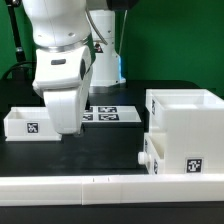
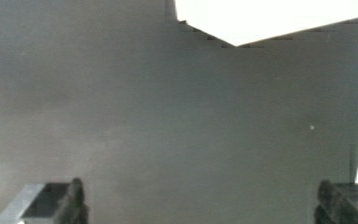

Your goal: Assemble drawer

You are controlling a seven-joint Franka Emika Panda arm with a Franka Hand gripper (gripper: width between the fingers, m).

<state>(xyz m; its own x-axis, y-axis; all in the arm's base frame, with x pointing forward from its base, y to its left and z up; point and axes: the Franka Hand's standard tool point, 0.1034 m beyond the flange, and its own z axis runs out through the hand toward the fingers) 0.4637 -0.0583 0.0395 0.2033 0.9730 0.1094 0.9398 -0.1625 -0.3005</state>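
The tool (image 2: 201,203) hangs wide open and empty above bare tabletop (image 2: 158,120), beside the loose tray (image 1: 24,122) at the exterior view's left, likely to fetch it for the housing (image 1: 186,125).

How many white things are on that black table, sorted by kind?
Housing: 1
Trays: 2
Rail: 1
Marker board: 1
Total: 5
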